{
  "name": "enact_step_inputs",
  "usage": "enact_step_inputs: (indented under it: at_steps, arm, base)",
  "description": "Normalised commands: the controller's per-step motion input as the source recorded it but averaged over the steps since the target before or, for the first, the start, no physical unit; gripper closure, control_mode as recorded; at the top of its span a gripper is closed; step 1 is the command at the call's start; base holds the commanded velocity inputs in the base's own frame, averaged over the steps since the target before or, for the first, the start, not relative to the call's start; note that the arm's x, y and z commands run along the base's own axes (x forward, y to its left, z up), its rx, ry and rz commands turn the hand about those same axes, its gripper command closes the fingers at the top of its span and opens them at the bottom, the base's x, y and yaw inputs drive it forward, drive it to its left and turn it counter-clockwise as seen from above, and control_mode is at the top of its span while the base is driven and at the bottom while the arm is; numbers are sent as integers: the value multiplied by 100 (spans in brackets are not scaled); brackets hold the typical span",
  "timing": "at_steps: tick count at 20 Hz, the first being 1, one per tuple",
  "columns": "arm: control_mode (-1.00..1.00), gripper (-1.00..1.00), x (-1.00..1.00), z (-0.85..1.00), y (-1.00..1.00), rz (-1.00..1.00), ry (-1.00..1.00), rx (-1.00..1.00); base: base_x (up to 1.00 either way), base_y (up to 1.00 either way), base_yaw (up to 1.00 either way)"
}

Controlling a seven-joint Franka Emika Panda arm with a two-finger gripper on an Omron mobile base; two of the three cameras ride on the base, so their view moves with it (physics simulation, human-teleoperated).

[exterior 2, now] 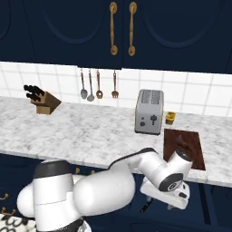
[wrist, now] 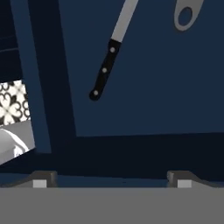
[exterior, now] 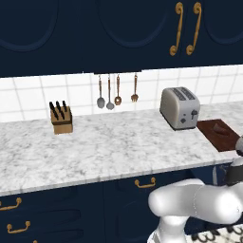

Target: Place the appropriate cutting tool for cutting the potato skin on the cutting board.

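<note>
dark reddish wood of the cutting board (exterior 2: 185,147) is seen on the counter right of the toaster (exterior 2: 149,111), with the potato (exterior: 221,128) on it; no tool is laid there yet. a black-handled knife (wrist: 105,71) is seen ahead in a drawer. the arm is folded low below the counter edge, the gripper (wrist: 111,178) spread wide, nothing held.

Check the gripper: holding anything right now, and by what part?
Nothing held. In the hand view the fingers stand wide apart with nothing between them; a black-handled knife lies ahead in the open drawer, untouched.
</note>
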Motion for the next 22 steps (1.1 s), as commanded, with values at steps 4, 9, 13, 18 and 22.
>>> enact_step_inputs:
  at_steps: [4, 9, 13, 18, 22]
  arm:
    - [-100, -100, 0, -57, 0, 0, 9, 0]
    - [-100, -100, -15, -34, 0, 0, 17, 0]
    - [-100, -100, -75, -14, 0, 0, 6, 3]
    - [-100, -100, -99, -1, 0, 0, 4, 3]
    - [-100, -100, -21, -1, -12, 0, 2, 1]
  base:
    - [0, 0, 0]
    - [0, 0, 0]
    - [0, 0, 0]
    - [0, 0, 0]
    - [0, 0, 0]
